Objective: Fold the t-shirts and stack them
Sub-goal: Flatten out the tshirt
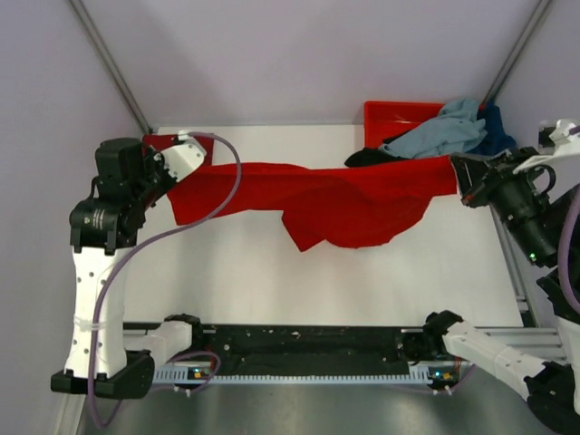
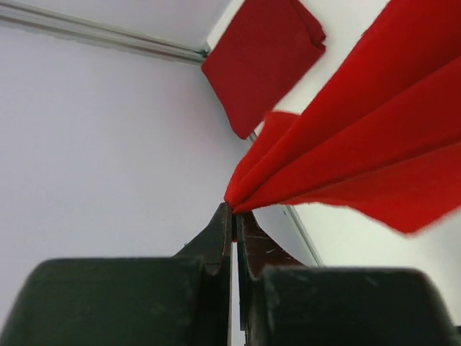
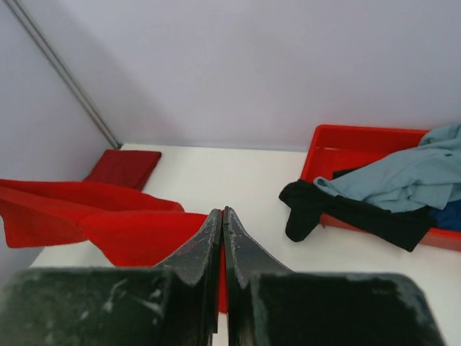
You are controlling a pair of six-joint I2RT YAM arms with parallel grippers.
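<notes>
A bright red t-shirt (image 1: 317,199) hangs stretched across the table between both arms, its middle sagging in a loose fold. My left gripper (image 1: 177,186) is shut on its left end; in the left wrist view the cloth (image 2: 360,144) fans out from the pinched tips of the gripper (image 2: 234,209). On the right end my right gripper (image 1: 458,177) is shut, and red cloth (image 3: 137,231) shows between its closed jaws (image 3: 222,213). A darker red t-shirt (image 1: 159,142) lies folded at the back left corner (image 2: 263,61) (image 3: 122,167).
A red-orange plastic tray (image 1: 399,113) stands at the back right (image 3: 346,140). It holds a grey-blue shirt (image 1: 444,131), a black one (image 1: 367,156) spilling over its edge, and a dark blue one (image 1: 494,131). Pale walls enclose the table.
</notes>
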